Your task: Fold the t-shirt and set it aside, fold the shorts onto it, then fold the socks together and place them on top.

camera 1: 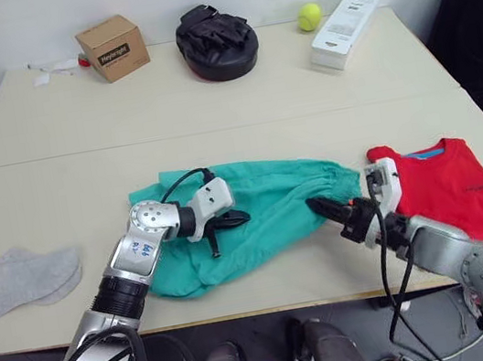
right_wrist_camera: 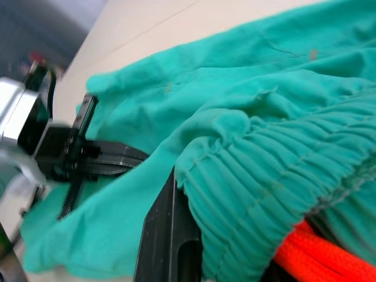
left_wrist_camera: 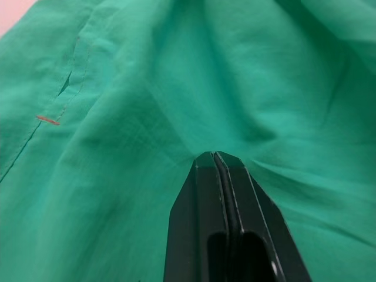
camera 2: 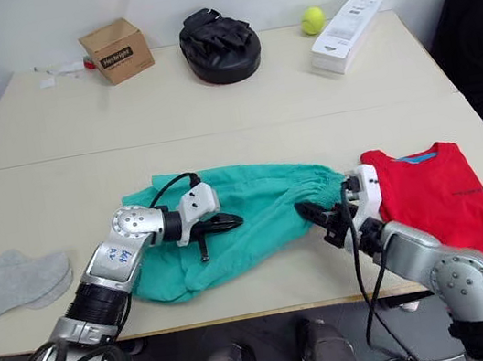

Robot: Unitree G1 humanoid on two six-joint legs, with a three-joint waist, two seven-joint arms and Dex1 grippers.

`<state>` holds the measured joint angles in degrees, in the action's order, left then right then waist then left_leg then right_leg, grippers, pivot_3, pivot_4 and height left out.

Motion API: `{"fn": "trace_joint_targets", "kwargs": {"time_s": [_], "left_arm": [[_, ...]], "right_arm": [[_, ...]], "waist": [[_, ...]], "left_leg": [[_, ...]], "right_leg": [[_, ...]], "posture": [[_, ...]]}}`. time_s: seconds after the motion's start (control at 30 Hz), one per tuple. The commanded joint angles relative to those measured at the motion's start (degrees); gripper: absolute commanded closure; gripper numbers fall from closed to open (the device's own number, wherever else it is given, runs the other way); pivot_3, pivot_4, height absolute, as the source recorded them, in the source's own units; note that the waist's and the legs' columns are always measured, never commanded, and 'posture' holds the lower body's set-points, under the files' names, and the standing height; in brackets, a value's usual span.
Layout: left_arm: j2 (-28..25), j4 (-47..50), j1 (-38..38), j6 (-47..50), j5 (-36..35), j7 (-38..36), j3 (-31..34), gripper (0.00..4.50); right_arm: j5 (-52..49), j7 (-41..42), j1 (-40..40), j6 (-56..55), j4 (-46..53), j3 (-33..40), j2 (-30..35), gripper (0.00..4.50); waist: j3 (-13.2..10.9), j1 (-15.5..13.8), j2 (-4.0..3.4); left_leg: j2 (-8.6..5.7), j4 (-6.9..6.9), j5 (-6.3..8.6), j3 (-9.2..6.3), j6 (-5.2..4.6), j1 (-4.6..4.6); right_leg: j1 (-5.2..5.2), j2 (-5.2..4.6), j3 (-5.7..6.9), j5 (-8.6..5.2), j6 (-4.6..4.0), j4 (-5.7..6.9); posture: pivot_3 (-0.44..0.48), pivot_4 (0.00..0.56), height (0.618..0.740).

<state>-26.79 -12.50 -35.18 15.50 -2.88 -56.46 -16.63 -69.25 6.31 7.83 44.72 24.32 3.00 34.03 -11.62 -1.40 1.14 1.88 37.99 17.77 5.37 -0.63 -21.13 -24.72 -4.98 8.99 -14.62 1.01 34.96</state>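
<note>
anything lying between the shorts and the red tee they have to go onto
Nothing visible does. The shorts lie directly beside the folded t-shirt, waistband end toward it, with bare table around. The right gripper is at the waistband, between the two garments.

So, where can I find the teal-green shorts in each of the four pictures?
Left eye view: shorts at the table's near middle, between both grippers.
Right eye view: shorts at the same place, left of the red t-shirt.
Left wrist view: green cloth around the shut left gripper.
Right wrist view: gathered waistband up close.
Shared landmark: the orange drawstring marks the waistband end, nearest the t-shirt.
</note>
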Motion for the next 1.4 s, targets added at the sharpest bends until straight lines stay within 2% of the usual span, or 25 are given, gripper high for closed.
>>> {"fn": "trace_joint_targets", "kwargs": {"time_s": [0.03,0.2,0.3,0.4,0.5,0.63,0.77,0.87,1.07,1.2,1.4], "left_arm": [[-0.6,-1.0,1.8,2.0,1.6,1.7,0.0,4.5],[-0.2,-1.2,1.8,3.0,1.5,3.8,1.0,4.5],[-0.6,-0.2,2.4,4.7,0.7,5.4,2.9,4.5],[-1.3,2.7,3.3,7.1,-0.6,6.5,5.5,4.5],[-2.0,6.9,5.0,10.3,-2.0,7.4,7.5,4.5],[-2.4,11.5,8.0,12.3,-2.2,8.7,8.3,4.5],[-3.1,17.6,11.0,15.3,-2.9,10.6,10.1,4.5],[-5.5,25.2,14.2,20.5,-6.8,11.4,16.3,4.5],[-9.8,35.3,23.7,28.9,-13.5,13.9,31.4,4.5],[-10.5,37.5,28.0,32.0,-15.8,16.5,37.9,4.5],[-10.9,35.5,28.4,31.1,-15.9,19.0,38.6,4.5]], "right_arm": [[11.6,11.7,3.9,-4.4,4.5,-4.4,4.1,4.47],[31.0,28.8,12.3,-15.5,2.3,-14.3,9.6,4.47],[42.1,38.2,19.3,-24.4,-2.3,-20.9,9.6,4.47],[47.6,44.3,24.4,-28.9,-6.6,-25.1,7.1,4.47],[51.3,48.0,27.1,-32.3,-10.5,-27.1,3.9,4.47],[55.1,50.1,29.4,-35.2,-15.7,-27.9,-0.4,4.47],[58.5,52.5,31.2,-38.0,-19.9,-28.6,-3.5,4.47],[59.6,54.2,32.9,-39.0,-22.0,-28.9,-6.0,4.47],[60.9,58.8,35.2,-45.3,-26.5,-29.7,-9.9,4.47],[59.0,63.0,35.9,-48.1,-28.9,-30.1,-13.8,3.25],[58.1,65.0,38.9,-50.5,-34.6,-29.0,-21.5,1.21]], "waist": [[0.0,0.1,0.0],[0.0,0.0,0.0],[0.0,0.2,0.01],[0.0,0.2,0.01],[0.0,0.2,0.03],[0.0,0.1,0.03],[0.0,0.3,0.04],[0.0,0.8,0.05],[-0.1,1.8,0.05],[-0.1,1.6,0.03],[-0.1,1.6,0.03]], "left_leg": [[0.0,0.0,0.0,0.01,0.0,-0.01],[-0.01,0.01,0.01,0.01,0.01,0.0],[0.0,0.01,0.01,0.02,0.01,0.01],[0.0,0.01,0.0,0.04,0.03,0.0],[0.01,0.01,0.0,0.03,0.11,0.0],[-0.05,0.04,-0.17,0.13,0.45,-0.1],[-0.13,0.09,-0.12,0.2,0.36,-0.08],[-0.13,0.08,0.02,0.21,0.11,-0.1],[-0.1,0.06,-0.05,0.21,0.24,-0.11],[-0.11,0.06,-0.05,0.18,0.24,-0.11],[-0.13,0.07,-0.06,0.16,0.24,-0.11]], "right_leg": [[0.0,0.0,0.0,0.0,0.0,0.0],[-0.01,0.01,0.02,-0.01,0.02,-0.04],[-0.02,0.02,0.04,-0.01,0.02,-0.05],[-0.08,0.02,0.04,0.01,-0.01,0.01],[-0.16,0.0,0.07,0.21,-0.35,0.21],[-0.35,-0.09,0.08,0.21,-0.41,0.36],[-0.36,-0.27,0.1,0.21,-0.42,0.45],[-0.44,-0.29,0.09,0.19,-0.45,0.54],[-0.59,-0.29,0.09,0.16,-0.52,0.72],[-0.59,-0.31,0.09,0.14,-0.55,0.73],[-0.59,-0.36,0.09,0.16,-0.58,0.79]], "posture": [[0.0,0.15,0.74],[0.0,0.15,0.74],[0.0,0.15,0.74],[0.0,0.15,0.74],[0.0,0.15,0.74],[0.0,0.15,0.74],[0.0,0.15,0.74],[0.0,0.15,0.74],[0.0,0.15,0.74],[0.0,0.15,0.74],[0.0,0.15,0.74]]}}
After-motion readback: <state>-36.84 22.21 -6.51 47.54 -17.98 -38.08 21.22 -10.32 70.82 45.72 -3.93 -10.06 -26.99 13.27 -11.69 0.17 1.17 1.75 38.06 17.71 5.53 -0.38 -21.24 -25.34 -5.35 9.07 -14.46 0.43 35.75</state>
